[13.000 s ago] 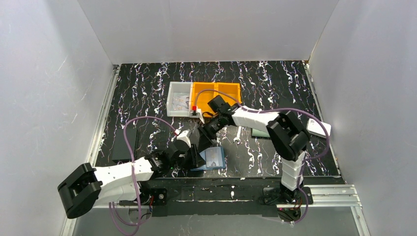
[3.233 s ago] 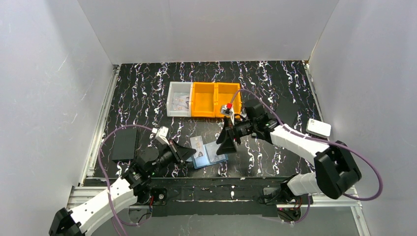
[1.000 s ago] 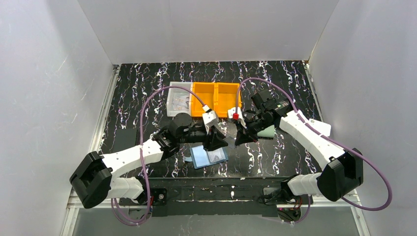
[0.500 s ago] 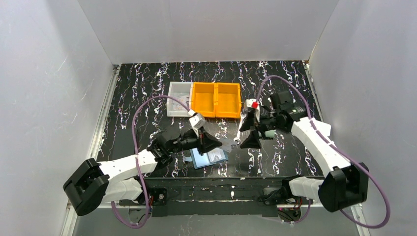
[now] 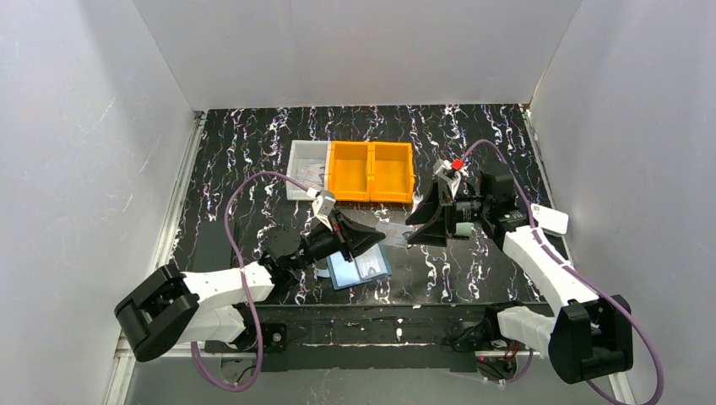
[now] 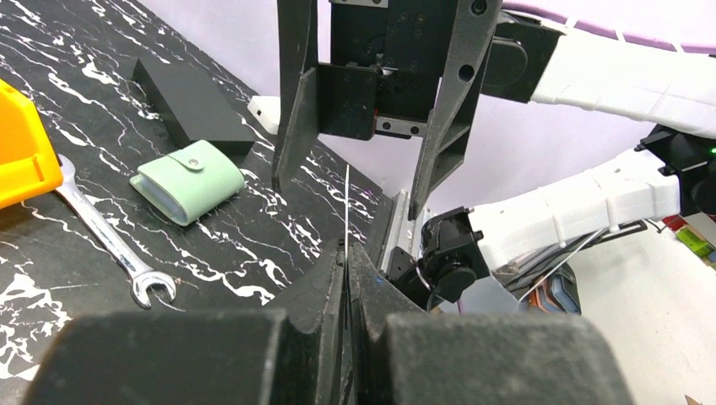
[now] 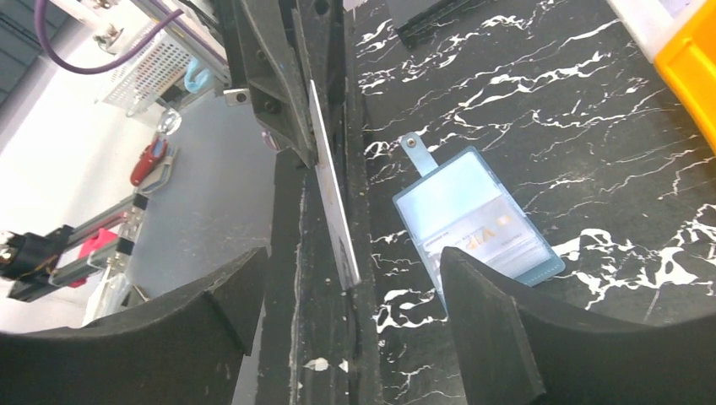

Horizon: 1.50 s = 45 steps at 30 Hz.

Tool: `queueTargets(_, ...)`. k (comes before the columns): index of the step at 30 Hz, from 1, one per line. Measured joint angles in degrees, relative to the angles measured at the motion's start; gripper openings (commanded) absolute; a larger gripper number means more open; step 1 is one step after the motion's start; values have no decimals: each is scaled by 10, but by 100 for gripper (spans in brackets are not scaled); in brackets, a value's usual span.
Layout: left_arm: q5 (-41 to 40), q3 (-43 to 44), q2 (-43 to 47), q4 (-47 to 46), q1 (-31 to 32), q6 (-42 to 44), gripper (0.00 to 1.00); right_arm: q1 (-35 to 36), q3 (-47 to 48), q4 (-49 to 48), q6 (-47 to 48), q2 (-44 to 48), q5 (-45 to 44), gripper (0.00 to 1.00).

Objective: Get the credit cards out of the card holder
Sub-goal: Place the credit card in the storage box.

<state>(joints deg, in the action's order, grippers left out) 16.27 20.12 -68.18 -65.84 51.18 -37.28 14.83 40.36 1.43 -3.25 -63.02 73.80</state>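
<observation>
The blue card holder point(image 5: 359, 268) lies open on the table near the front, with a pale card point(image 7: 494, 240) still showing in its lower pocket. My left gripper point(image 5: 377, 239) is shut on one credit card point(image 5: 393, 237), which sticks out toward the right arm. In the left wrist view that card point(image 6: 347, 202) is edge-on above my left gripper point(image 6: 347, 249). My right gripper point(image 5: 414, 232) stands open around the card's free end. In the right wrist view the card point(image 7: 333, 202) hangs between my right gripper's point(image 7: 355, 257) wide fingers point(image 7: 498, 337).
Orange bins point(image 5: 371, 171) and a white bin point(image 5: 307, 173) stand at the back. A pale green snap pouch point(image 6: 187, 181), a wrench point(image 6: 110, 245) and a black box point(image 6: 190, 105) lie under the right arm. A white device point(image 5: 549, 221) sits at the far right.
My left gripper has brought the card to my right gripper. The left gripper shut on it, and the right gripper stands open around its free end.
</observation>
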Motion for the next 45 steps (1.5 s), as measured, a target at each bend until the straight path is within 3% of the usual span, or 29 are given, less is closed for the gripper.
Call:
queueTargets(4, -12, 6, -16, -18, 3, -7, 0, 10, 0, -27, -26, 0, 6, 45)
queueTargets(7, -21, 6, -25, -27, 3, -12, 0, 16, 0, -42, -36, -1, 13, 8)
queueTargets(8, -23, 6, -28, -30, 3, -13, 0, 17, 0, -48, -39, -1, 14, 1)
queueTargets(9, -24, 6, -29, -32, 3, -14, 3, 18, 0, -51, -41, -1, 14, 1)
queueTargets(15, -43, 6, -2, 5, 0, 5, 84, 18, 1, -40, -22, 0, 11, 1)
queueTargets(16, -41, 7, 22, 44, -5, 17, 96, 19, 4, -19, -2, 0, 6, 1)
queueTargets(17, -41, 8, 49, 82, -12, 34, 98, 19, 9, 8, 27, 0, -1, 1)
queueTargets(23, -5, 135, 200, 418, -37, 228, 98, 24, 35, 121, 156, 0, -40, 1)
queueTargets(27, 58, 284, 168, 596, -37, 368, 95, 43, 36, 170, 217, -3, -64, 1)
queueTargets(34, 140, 371, 27, 727, -12, 516, 83, 68, 61, 243, 305, -9, -95, 1)
queueTargets(41, 136, 389, -66, 771, 40, 556, 58, 70, 63, 263, 335, -9, -100, 1)
queueTargets(45, 129, 400, -80, 767, 45, 555, 57, 70, 63, 270, 341, -9, -103, 1)
